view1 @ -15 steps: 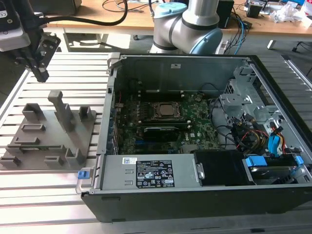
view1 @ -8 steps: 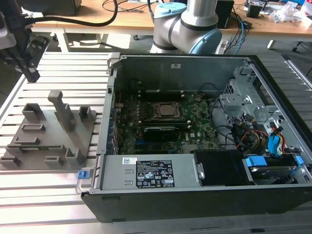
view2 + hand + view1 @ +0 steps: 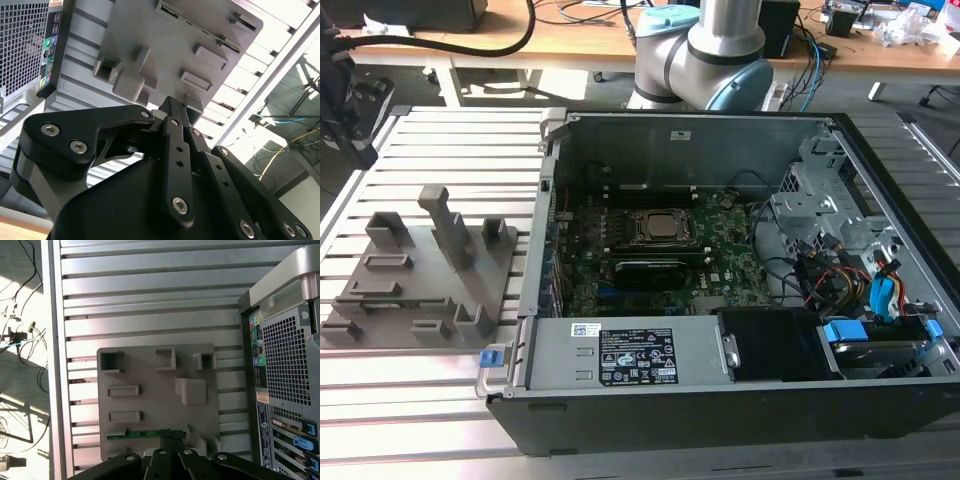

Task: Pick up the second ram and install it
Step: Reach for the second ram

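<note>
In the first wrist view the second ram, a thin green stick, lies in a slot near one edge of the grey holder tray. My gripper hangs above the tray, its tips over one end of the stick and well clear of it. In the second wrist view my gripper has its black fingers drawn together with nothing between them, and the tray lies beyond. In the exterior view the tray sits to the left of the open computer case.
The case's perforated rear wall stands close beside the tray. Inside the case are the green motherboard with its CPU socket, cables and drive cages. The slatted aluminium table surrounds both. The arm's base rises behind the case.
</note>
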`<state>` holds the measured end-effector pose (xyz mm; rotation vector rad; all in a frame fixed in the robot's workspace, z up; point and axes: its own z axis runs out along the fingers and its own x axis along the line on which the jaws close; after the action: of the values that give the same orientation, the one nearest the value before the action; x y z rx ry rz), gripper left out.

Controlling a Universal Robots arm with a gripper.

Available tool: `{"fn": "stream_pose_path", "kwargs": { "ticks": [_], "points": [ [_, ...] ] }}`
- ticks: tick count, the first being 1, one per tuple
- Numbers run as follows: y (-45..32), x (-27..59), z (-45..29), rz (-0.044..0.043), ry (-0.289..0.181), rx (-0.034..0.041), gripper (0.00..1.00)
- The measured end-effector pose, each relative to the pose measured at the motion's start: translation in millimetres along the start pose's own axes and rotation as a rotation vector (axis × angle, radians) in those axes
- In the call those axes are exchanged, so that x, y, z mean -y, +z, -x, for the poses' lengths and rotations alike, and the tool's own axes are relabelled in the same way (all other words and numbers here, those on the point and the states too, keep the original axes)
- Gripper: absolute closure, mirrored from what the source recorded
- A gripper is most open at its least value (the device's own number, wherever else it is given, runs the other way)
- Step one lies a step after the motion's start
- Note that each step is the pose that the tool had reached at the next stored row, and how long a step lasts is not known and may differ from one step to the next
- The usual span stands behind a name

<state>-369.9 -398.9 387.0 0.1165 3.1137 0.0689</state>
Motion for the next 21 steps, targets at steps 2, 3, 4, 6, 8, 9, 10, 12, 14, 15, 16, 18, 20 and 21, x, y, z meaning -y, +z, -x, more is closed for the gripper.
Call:
{"fn": "stream_pose_path", "kwargs": {
  "ticks": [2,3,4,6,8,9,10,12,14,15,16,18,20,21],
  "points": [
    [0.5,1.5,-2.6,0.0,0.0,-0.0001,0.89],
    [0.8,3.7,-3.3,0.0,0.0,-0.0001,0.89],
    [0.9,5.0,-3.7,0.0,0.0,0.0,0.89],
    [1.4,12.2,-5.3,0.0,0.0,-0.0001,0.89],
    [2.7,20.9,-5.5,-0.0001,0.0,-0.0001,0.89],
    [3.4,23.0,-5.3,-0.0001,0.0,0.0,0.89],
    [4.2,24.8,-5.2,-0.0001,0.0,0.0,0.89],
    [7.0,30.0,-4.9,-0.0003,0.0,-0.0001,0.89],
    [7.8,30.1,-4.1,-0.0031,0.0,-0.0047,0.89],
    [8.4,30.2,-3.7,-0.0078,0.0,-0.0158,0.89],
    [9.1,30.2,-3.5,-0.011,-0.002,-0.0286,0.89],
    [10.2,30.3,-3.3,-0.0159,-0.029,-0.032,0.89],
    [10.4,30.4,-2.9,-0.0158,-0.046,-0.0327,0.89],
    [10.4,30.4,-2.9,-0.0157,-0.046,-0.0327,0.89]
  ]
}}
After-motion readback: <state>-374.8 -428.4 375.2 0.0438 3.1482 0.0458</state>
